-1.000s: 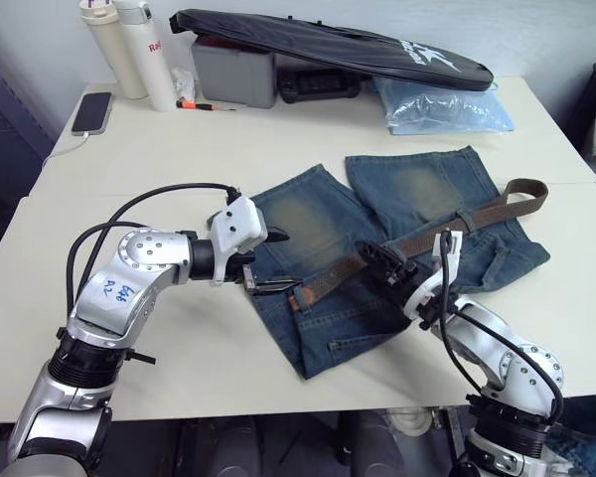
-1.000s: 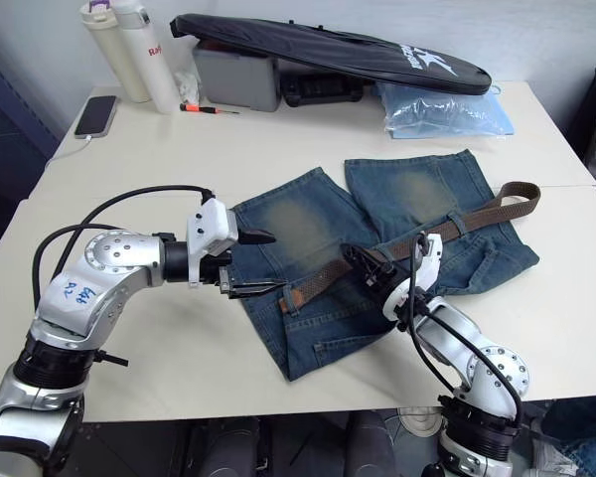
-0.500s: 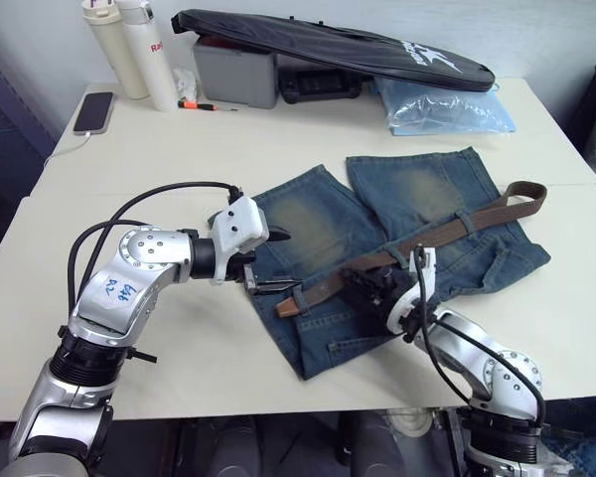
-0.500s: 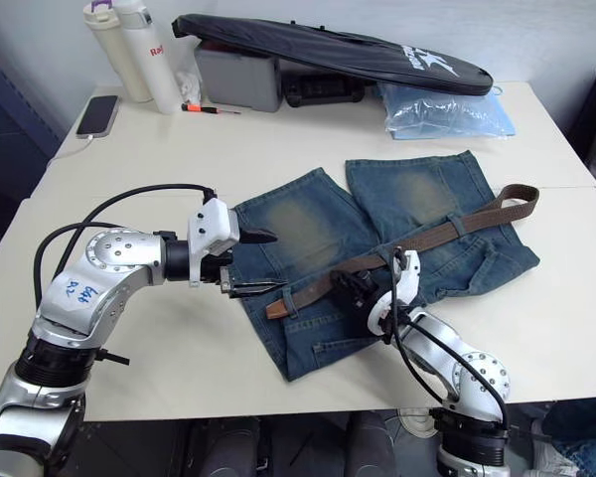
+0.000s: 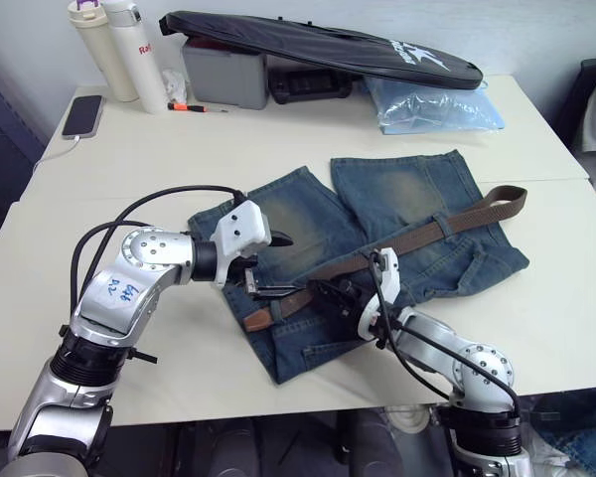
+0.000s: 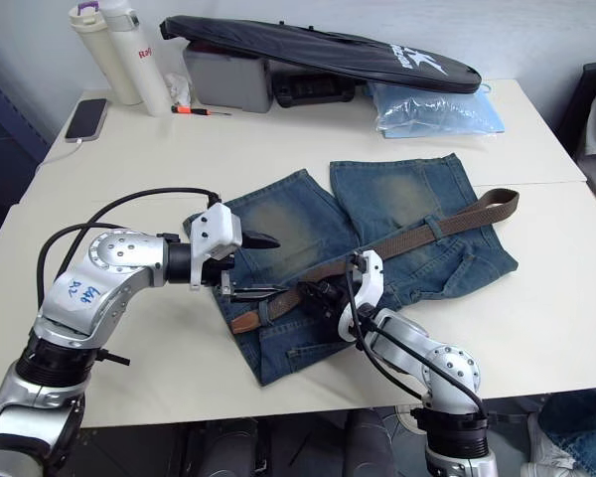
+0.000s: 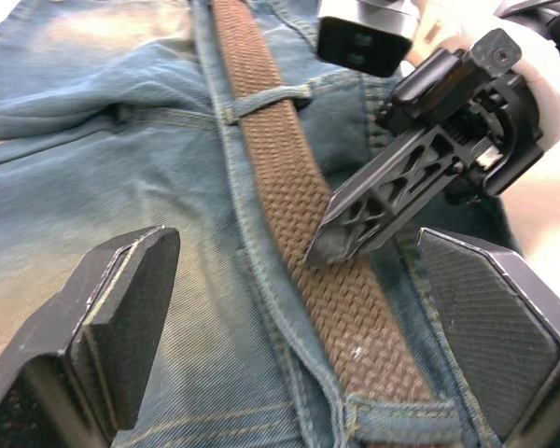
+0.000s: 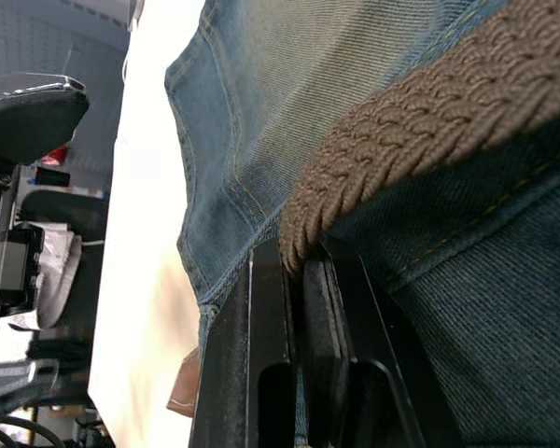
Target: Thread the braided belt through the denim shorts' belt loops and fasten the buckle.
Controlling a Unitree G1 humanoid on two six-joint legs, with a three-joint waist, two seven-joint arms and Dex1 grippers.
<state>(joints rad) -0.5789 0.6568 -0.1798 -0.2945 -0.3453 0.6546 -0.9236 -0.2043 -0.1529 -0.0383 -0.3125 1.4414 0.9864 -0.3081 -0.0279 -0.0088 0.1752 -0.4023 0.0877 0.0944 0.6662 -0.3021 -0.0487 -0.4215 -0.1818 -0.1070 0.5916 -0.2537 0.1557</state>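
Right pincer clenched on the braided belt, now further along the waistband of the denim shorts than a second ago; the belt's end has advanced past their edge on the bench. Left pincer spread open alongside, holding nothing. Threading is progressing; fastening not yet done.

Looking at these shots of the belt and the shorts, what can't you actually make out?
- Silver buckle: not identifiable in the head views; the dark brown braided belt ends near the open left gripper, too small to resolve.
- Belt inside the right gripper: covered by its shut fingers in the right wrist view.
- Blue denim shorts waistband: the belt loop count is unclear.
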